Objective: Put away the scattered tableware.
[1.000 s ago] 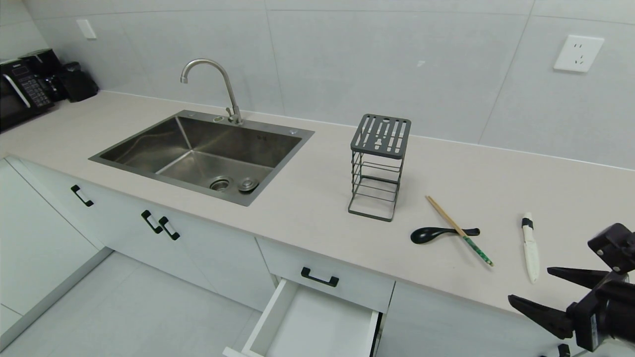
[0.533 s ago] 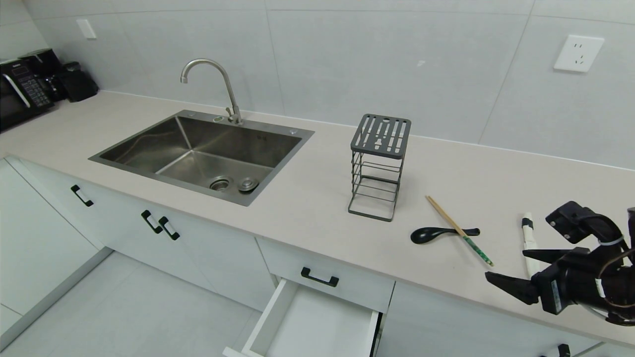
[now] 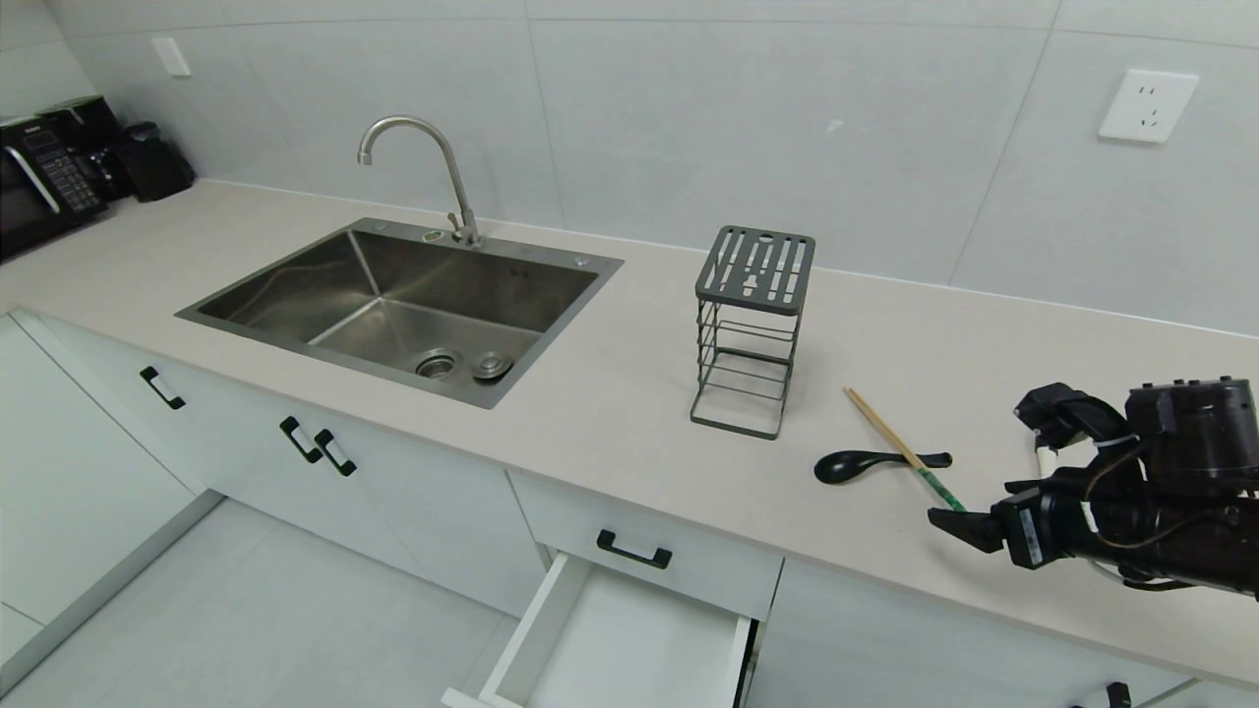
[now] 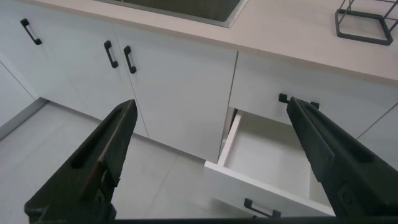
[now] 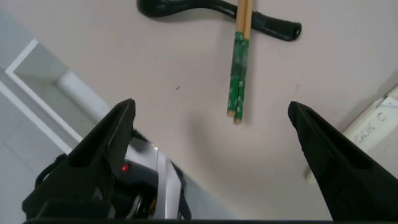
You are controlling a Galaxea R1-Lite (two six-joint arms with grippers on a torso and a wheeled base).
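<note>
The right gripper (image 5: 210, 109) has its fingers (image 5: 106, 155) spread wide and grips nothing. It hangs just above the counter (image 5: 124, 56), close to the front edge. In the gap between the fingers lie the green ends of the chopsticks (image 5: 239, 62). Farther up, the chopsticks cross the handle of the black spoon (image 5: 277, 27) and rest on it. The white knife (image 5: 376, 118) lies flat just outside one finger, partly hidden by the gripper and arm.

In the head view, the near fingertip of this gripper is just beside the chopsticks' green tips; whether they touch I cannot tell. The counter's front edge runs close below the gripper. The spoon is near it on the left, with its bowl pointing left. The rack (image 3: 752, 329) stands upright well apart, farther left and toward the wall. The sink (image 3: 334, 362) is farther left again. Below the counter edge the drawer (image 3: 521, 629) stands pulled out, left of the gripper and under the rack's stretch of counter.

The left gripper (image 4: 210, 104) is also wide open, with its fingers (image 4: 106, 155) holding nothing. It hangs low in front of the cabinets. The open drawer and its white walls lie ahead between the fingers, and the cabinet doors stand to one side.
</note>
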